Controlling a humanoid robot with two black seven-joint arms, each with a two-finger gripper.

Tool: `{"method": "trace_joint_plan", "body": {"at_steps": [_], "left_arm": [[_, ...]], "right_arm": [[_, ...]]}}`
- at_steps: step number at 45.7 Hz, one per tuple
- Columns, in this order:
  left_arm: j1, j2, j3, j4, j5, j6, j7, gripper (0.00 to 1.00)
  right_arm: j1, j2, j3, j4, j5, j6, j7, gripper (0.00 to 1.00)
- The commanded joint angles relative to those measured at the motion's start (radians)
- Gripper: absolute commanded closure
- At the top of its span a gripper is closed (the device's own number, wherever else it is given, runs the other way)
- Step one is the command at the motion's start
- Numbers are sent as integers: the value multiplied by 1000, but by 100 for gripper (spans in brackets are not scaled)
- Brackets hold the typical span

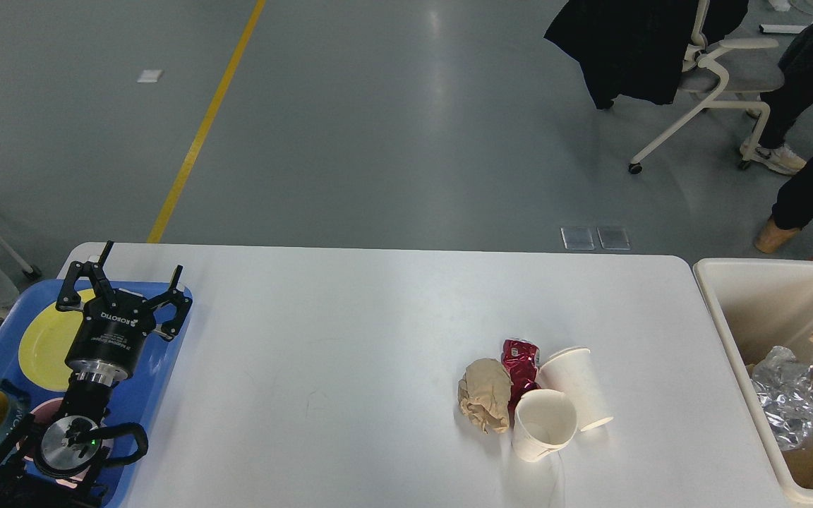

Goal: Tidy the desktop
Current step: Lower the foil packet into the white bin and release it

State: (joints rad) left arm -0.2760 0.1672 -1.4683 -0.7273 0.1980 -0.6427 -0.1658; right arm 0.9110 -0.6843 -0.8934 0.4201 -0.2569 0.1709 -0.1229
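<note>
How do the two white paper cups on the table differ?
The nearer cup stands with its open mouth upward, so its inside shows; the farther cup is tipped over, with its mouth toward the table's far edge. Both are plain white and touch each other.

Blue tray, yellow plate, cream bin, office chair.

bin cut off at right edge, blue tray partly behind left arm
</note>
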Motion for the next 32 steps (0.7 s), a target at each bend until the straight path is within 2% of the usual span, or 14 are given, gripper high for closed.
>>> {"method": "trace_joint_plan", "body": {"at_steps": [1,8,12,16,32], "left_arm": [[0,0,0,0,0,0,0,4],[0,0,0,0,0,0,0,4],[0,0,0,0,0,0,0,4],[0,0,0,0,0,0,0,4],[-2,0,0,0,0,0,0,4]], "right_arm": [[-208,149,33,-199,12,-112,0,100],[-323,264,67,-331,16,-172,-7,100],[-348,301,56,-350,15,-205,-33,100],[-353,313,56,-350,15,-214,-55,100],[-374,342,53,-350,5,-214,-55,100]]}}
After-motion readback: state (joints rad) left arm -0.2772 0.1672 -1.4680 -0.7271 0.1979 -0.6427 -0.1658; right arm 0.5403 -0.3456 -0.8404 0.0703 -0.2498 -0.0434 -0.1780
